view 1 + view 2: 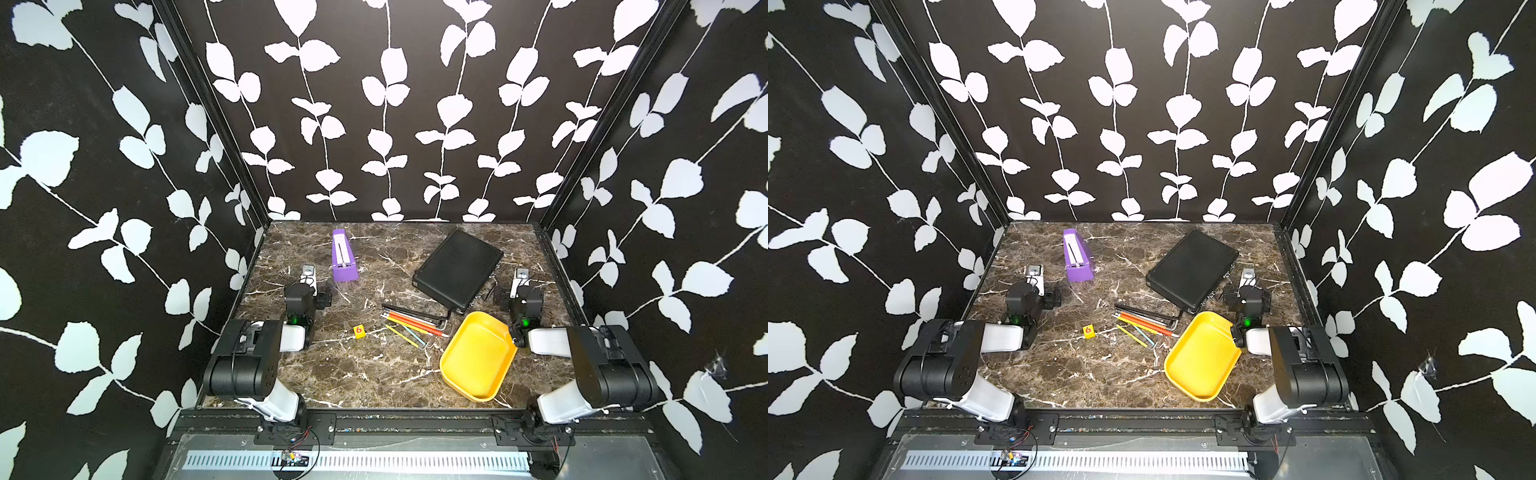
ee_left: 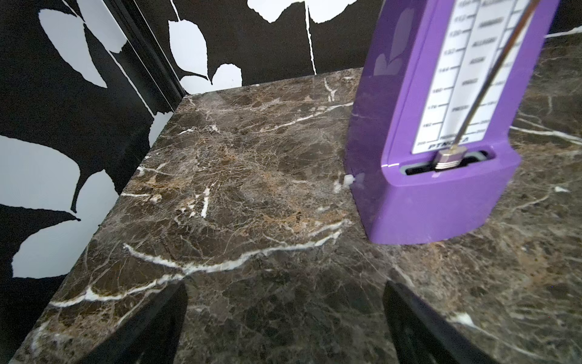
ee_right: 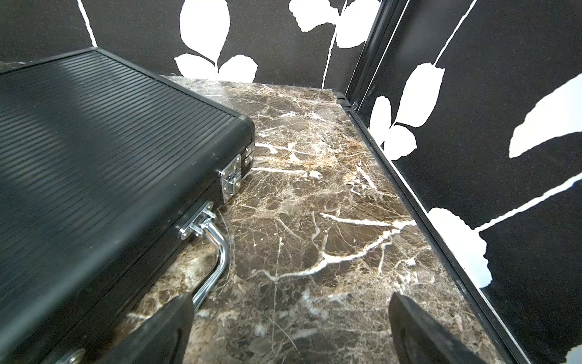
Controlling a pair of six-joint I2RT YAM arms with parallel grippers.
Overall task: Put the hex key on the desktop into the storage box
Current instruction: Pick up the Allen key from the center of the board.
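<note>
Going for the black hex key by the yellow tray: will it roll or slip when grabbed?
Probably stiff: the black hex key looks like a thin straight rod. Its bent end should stop it rolling. It lies flat on the desktop, close beside the orange hex key, so a grab may well nudge both.

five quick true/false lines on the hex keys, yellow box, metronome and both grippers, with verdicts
1. The hex keys lie on the desktop, outside the storage box. True.
2. The storage box already holds one hex key. False: it is empty.
3. The right gripper is shut on a hex key. False: its jaws are open with nothing between them, beside the black ribbed case.
4. The purple metronome stands upright. True.
5. The left gripper is open and holds nothing. True.
</note>
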